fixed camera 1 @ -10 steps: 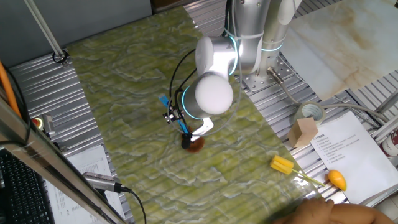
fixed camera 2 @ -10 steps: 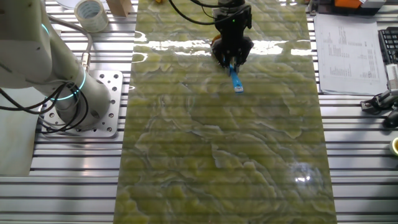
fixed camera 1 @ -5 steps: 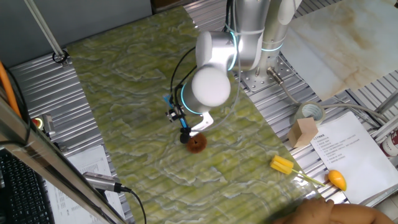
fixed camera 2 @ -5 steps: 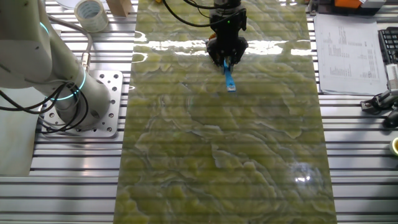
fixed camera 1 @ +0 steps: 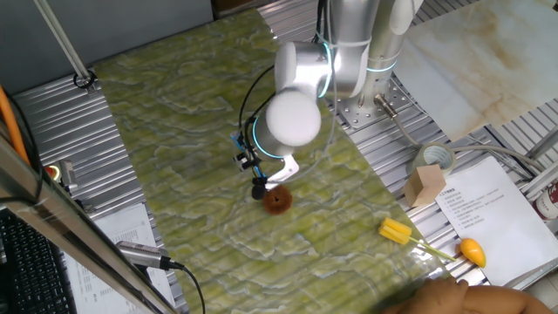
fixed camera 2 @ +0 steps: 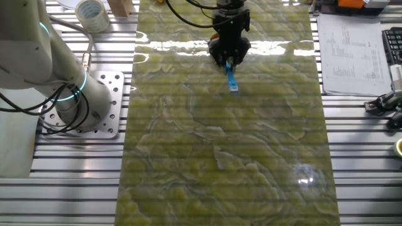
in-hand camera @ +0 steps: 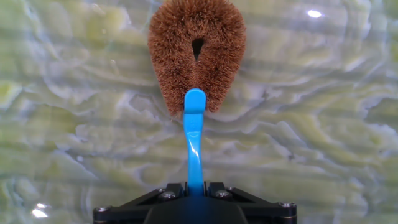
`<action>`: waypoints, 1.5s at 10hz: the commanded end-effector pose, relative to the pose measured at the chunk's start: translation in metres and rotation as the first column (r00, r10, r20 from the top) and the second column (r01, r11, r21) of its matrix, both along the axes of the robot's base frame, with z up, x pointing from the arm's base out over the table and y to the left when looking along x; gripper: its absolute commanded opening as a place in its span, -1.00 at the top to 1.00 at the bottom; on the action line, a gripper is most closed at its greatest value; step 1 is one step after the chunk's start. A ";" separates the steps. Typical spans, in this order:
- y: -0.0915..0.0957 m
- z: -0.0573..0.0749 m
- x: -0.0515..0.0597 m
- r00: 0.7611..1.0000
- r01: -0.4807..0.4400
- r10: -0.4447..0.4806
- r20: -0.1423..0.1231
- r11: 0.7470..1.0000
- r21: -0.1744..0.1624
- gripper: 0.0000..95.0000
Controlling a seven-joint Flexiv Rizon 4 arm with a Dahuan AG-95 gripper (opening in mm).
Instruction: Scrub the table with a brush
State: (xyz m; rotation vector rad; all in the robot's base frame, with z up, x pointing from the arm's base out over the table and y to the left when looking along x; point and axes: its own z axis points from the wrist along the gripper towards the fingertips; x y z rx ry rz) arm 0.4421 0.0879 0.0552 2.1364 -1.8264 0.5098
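The brush [in-hand camera: 196, 59] has a bright-blue handle and a round brown-orange bristle head. Its head lies on the green-yellow marbled table [in-hand camera: 323, 124]. My gripper [in-hand camera: 195, 190] is shut on the blue handle, with the head out in front of the fingers. In one fixed view the brush head [fixed camera 1: 277, 201] rests on the table [fixed camera 1: 174, 122] just below my gripper [fixed camera 1: 259, 180]. In the other fixed view the blue handle [fixed camera 2: 232, 79] sticks out of my gripper [fixed camera 2: 228, 55] towards the camera over the table [fixed camera 2: 220, 157].
A yellow-headed tool and a separate orange object lie at the table's right edge. A tape roll [fixed camera 1: 433, 159] and a cardboard box [fixed camera 1: 425, 185] stand beside paper sheets [fixed camera 1: 484, 214]. The arm base [fixed camera 1: 362, 61] stands behind. Ribbed metal [fixed camera 1: 61, 122] lies left.
My gripper has carried the brush a short way across the table over the past second; the head now shows clear of the wrist. Little has moved in the last half second.
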 end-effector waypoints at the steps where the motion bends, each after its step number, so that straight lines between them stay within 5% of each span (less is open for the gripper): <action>1: 0.000 0.000 0.000 1.000 -0.029 0.029 0.007 1.000 -0.004 1.00; 7: 0.000 0.000 -0.001 0.999 -0.031 0.031 0.008 1.000 0.002 1.00; 10: 0.000 -0.005 -0.015 1.000 -0.021 0.021 0.011 1.000 0.018 1.00; 12: 0.014 -0.008 -0.035 1.000 0.011 -0.012 0.026 1.000 0.021 1.00; 15: 0.022 -0.007 -0.044 0.999 0.029 -0.030 0.027 0.999 0.019 1.00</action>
